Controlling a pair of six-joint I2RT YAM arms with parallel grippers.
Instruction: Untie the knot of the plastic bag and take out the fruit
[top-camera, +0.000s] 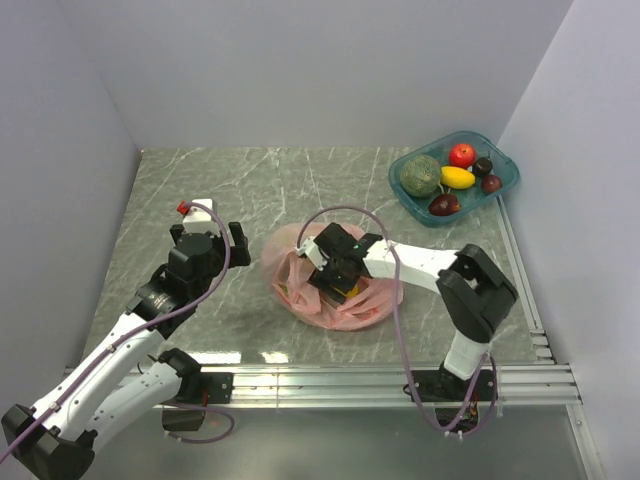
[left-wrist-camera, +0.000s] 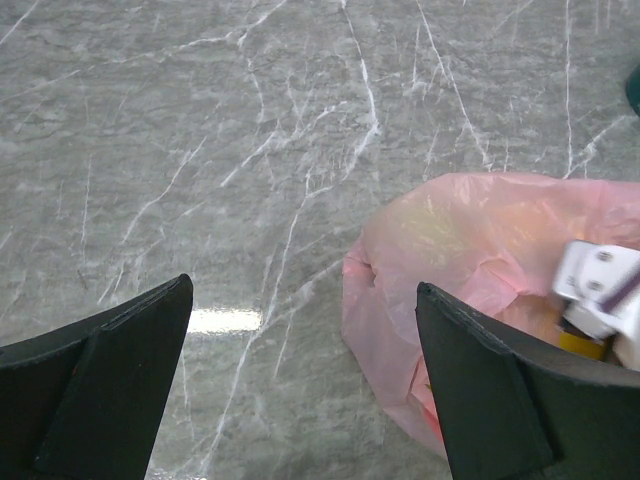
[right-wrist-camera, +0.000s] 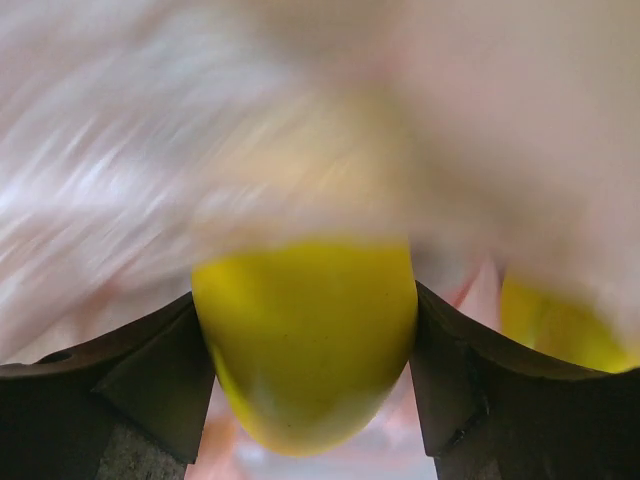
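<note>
1. Fruit is already gripped: a yellow, smooth, rounded fruit (right-wrist-camera: 310, 380) is clenched between the 2 fingers of the right claw (right-wrist-camera: 303, 292). It sits inside the thin, translucent pink plastic bag (top-camera: 285, 255), which lies near the middle of the grey marbled table (top-camera: 250, 190).
2. The bag could be lifted along with the fruit, because crinkled film is pressed close around the right claw and could be pinched with it. The right wrist view is too blurred for this to be ruled out.
3. The bag is not held down. The left claw (left-wrist-camera: 302, 290) is spread wide and empty above the table, just beside the bag's edge, so the bag could be dragged rather than emptied.
4. The fruit could be squeezed out of the grip, as its skin looks glossy and curved.
5. Another yellow piece (right-wrist-camera: 560, 330) is seen just beside it; if the 2 are joined, the load could be twisted loose.
6. The knot cannot be made out, so a snag at the opening cannot be excluded.
</note>
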